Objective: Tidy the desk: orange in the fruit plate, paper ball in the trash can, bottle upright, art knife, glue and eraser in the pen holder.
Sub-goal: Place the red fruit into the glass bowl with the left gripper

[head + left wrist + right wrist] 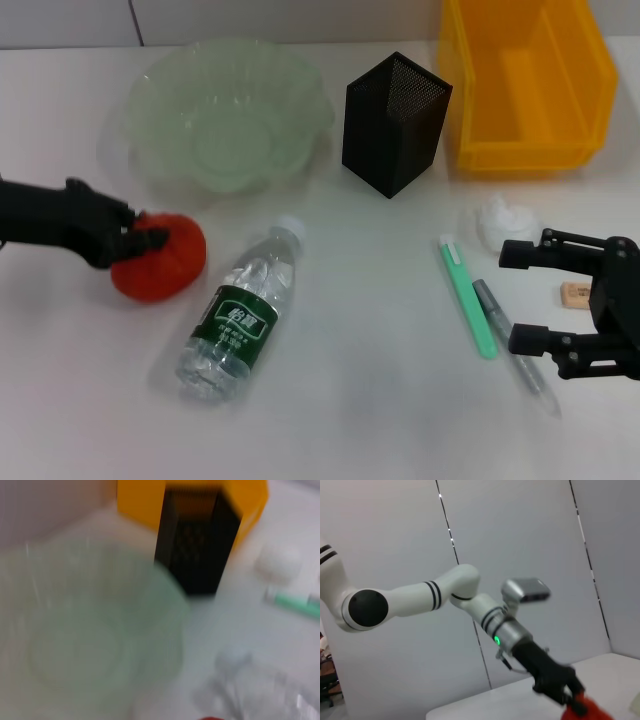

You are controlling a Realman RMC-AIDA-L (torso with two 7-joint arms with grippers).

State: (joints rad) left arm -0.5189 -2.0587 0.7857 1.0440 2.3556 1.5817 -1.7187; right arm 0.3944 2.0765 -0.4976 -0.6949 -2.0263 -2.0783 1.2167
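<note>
L gripper clamped on orange, just below plate | bottle lying flat, cap twd holder | R gripper jaws wide, near knife

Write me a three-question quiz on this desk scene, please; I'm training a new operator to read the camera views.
1. True or false: the clear plastic water bottle with the green label stands upright.
2. Which item is the left gripper gripping? A) crumpled white paper ball B) round red-orange orange C) small beige eraser
3. Fill in: the tall black mesh pen holder stands between the pale-green scalloped glass fruit plate and the ____.

Key: 1. False, it lies on its side. 2. B; meanwhile the right gripper, jaws open, holds nothing, near the pens. 3. Bright yellow rectangular trash can.
</note>
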